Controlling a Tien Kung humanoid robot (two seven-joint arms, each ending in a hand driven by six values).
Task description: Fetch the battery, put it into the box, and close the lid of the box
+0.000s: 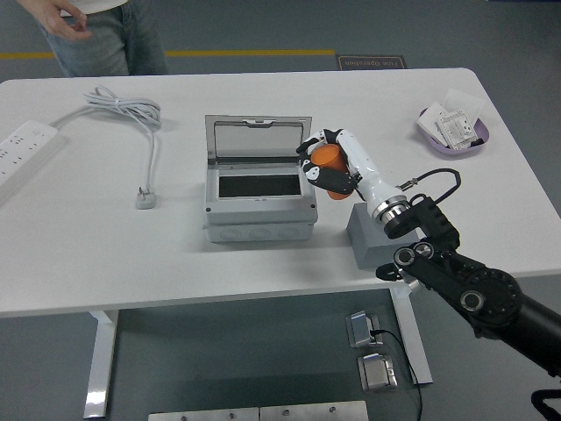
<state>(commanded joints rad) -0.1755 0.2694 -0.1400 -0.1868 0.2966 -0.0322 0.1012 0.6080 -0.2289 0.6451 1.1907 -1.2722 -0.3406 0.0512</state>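
Note:
My right hand is shut on the orange battery and holds it in the air at the right edge of the grey box. The box stands mid-table with its clear lid raised upright at the back and a dark opening in its top. The grey foam holder, now without the battery, sits right of the box, partly behind my forearm. My left arm is out of view.
A white power strip and its coiled cable lie at the left. A purple dish with small packets sits at the back right. A person stands beyond the far left corner.

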